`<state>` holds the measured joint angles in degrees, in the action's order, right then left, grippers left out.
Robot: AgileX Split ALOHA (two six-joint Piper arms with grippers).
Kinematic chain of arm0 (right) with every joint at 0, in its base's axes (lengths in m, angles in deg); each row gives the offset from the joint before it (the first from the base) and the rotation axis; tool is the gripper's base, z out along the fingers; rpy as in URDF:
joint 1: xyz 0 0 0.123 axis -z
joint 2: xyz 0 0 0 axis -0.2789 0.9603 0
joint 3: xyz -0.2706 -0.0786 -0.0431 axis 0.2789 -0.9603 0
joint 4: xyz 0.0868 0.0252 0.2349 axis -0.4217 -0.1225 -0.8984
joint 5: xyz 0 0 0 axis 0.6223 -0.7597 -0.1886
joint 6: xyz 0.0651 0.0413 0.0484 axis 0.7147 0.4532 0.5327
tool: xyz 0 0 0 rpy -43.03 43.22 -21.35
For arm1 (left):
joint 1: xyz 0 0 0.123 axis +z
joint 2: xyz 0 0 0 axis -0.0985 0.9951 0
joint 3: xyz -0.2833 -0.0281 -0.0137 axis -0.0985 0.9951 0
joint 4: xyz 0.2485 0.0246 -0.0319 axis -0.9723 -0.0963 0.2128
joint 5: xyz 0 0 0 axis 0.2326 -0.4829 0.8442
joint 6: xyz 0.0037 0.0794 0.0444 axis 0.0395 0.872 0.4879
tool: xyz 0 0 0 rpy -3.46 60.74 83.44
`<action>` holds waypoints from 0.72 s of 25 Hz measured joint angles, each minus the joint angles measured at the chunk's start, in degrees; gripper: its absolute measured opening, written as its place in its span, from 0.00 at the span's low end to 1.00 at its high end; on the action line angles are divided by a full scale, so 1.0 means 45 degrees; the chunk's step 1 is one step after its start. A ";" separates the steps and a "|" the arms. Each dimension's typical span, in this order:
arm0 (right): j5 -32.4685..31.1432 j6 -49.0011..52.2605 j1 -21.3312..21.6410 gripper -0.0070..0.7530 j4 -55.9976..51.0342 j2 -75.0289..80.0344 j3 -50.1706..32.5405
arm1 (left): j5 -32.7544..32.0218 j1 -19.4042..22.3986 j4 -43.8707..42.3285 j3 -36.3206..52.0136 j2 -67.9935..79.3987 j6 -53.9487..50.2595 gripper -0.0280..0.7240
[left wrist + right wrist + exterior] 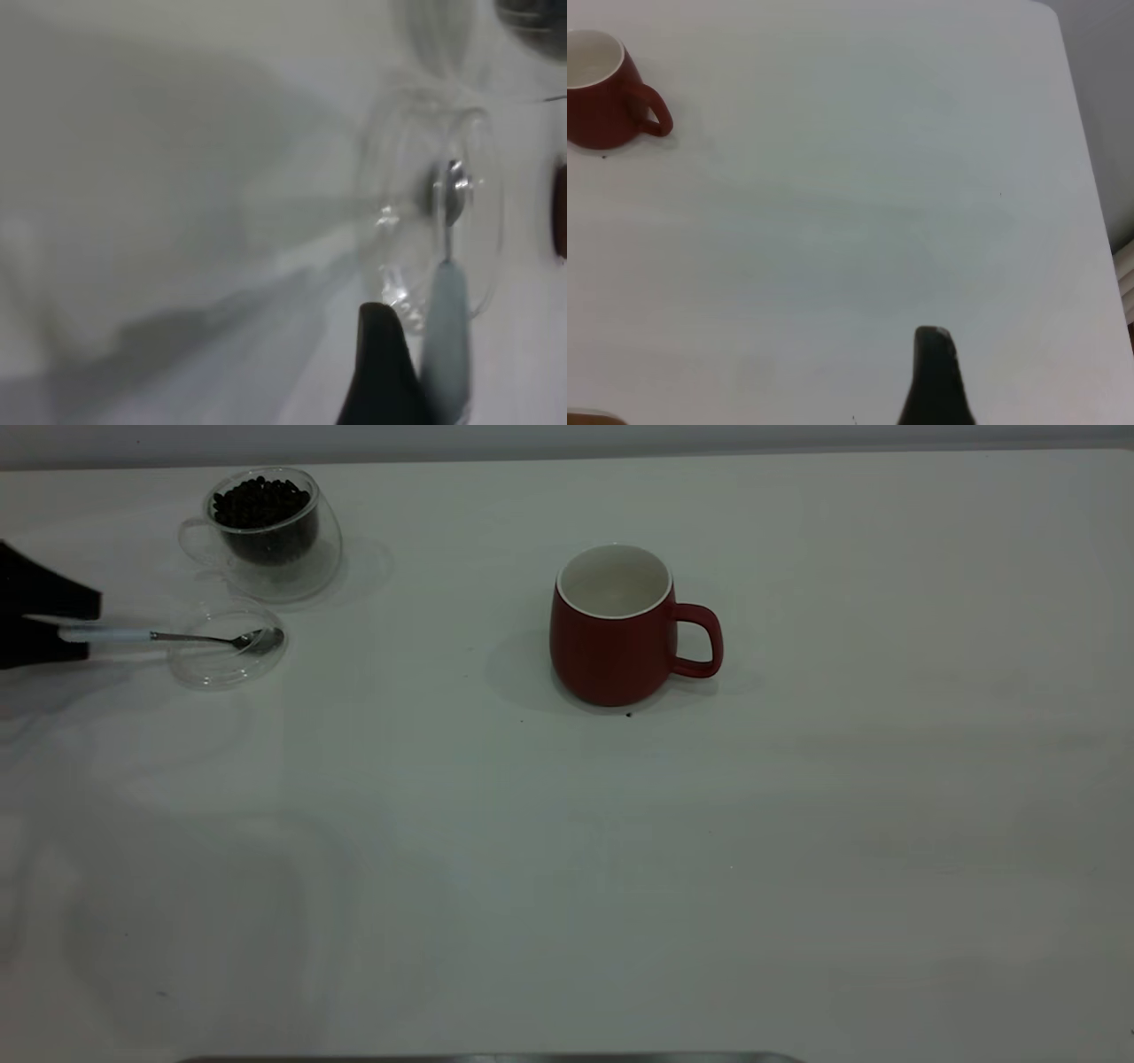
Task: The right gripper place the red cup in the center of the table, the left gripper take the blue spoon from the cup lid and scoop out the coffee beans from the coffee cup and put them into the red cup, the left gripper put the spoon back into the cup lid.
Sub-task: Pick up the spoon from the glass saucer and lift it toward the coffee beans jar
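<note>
A: What sits nearest the camera?

B: One black finger [383, 367] of the left tool, rising to a blunt tip. Touching its side is the pale blue handle of the blue spoon [446, 323].

A: And the spoon's other end?

B: Its shiny metal bowl lies inside the cup lid [390, 212], a clear round disc with a raised rim, resting on the white counter [177, 177]. Everything is blurred, so I cannot tell whether the fingers pinch the handle.
</note>
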<state>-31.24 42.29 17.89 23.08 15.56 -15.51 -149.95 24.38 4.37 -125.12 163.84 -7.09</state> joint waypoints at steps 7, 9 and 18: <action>0.0000 0.0000 0.0000 0.79 0.0000 0.0000 0.0000 | -0.0014 -0.0183 -0.0359 -0.0310 0.0000 -0.0438 0.79; 0.0000 0.0000 0.0000 0.79 0.0000 0.0000 0.0000 | -0.0014 -0.0183 -0.0823 -0.0310 0.0000 -0.0668 0.78; 0.0000 0.0000 0.0000 0.79 0.0000 0.0000 0.0000 | -0.0024 -0.0199 -0.1560 -0.0310 0.0111 -0.1115 0.76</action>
<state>-31.24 42.29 17.89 23.08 15.56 -15.51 -150.06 23.49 -2.66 -126.51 164.34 -12.11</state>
